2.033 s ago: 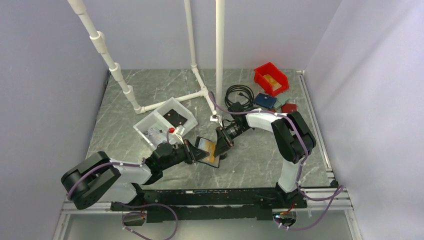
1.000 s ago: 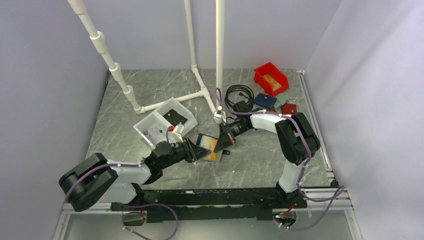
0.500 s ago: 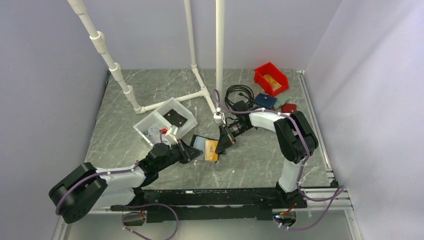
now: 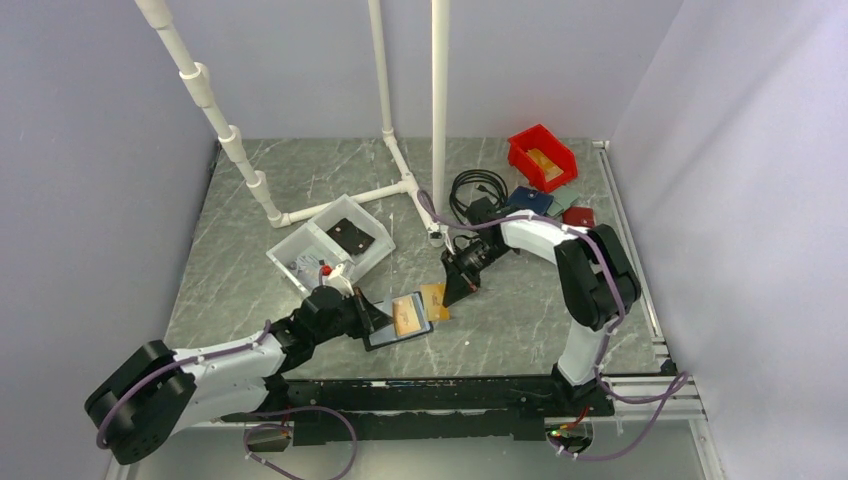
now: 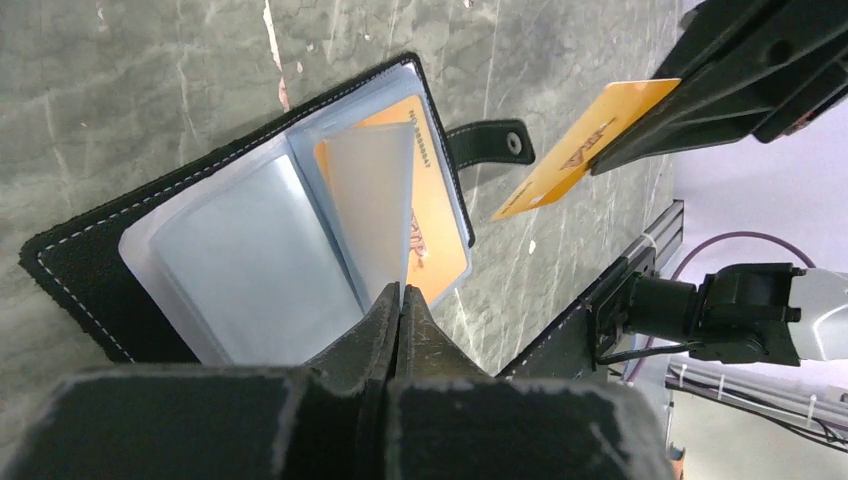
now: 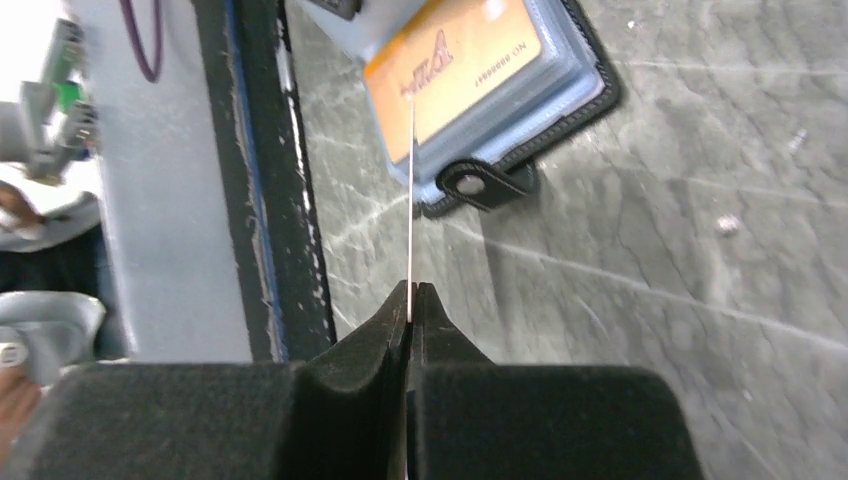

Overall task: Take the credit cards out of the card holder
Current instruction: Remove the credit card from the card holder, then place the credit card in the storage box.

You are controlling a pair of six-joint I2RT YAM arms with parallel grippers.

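On the sleeved orange card, lying in the open card holder, a line of small dark print is seen along one long edge. It begins with "NO" and is followed by a row of digits too blurred to be read with certainty. A dark stylised emblem is printed at the card's middle, but no letters can be made out in it. In the left wrist view this print is partly covered by a clear sleeve. A similar emblem, likewise unreadable, is carried by the free orange card. Nothing legible is found in the overhead view.
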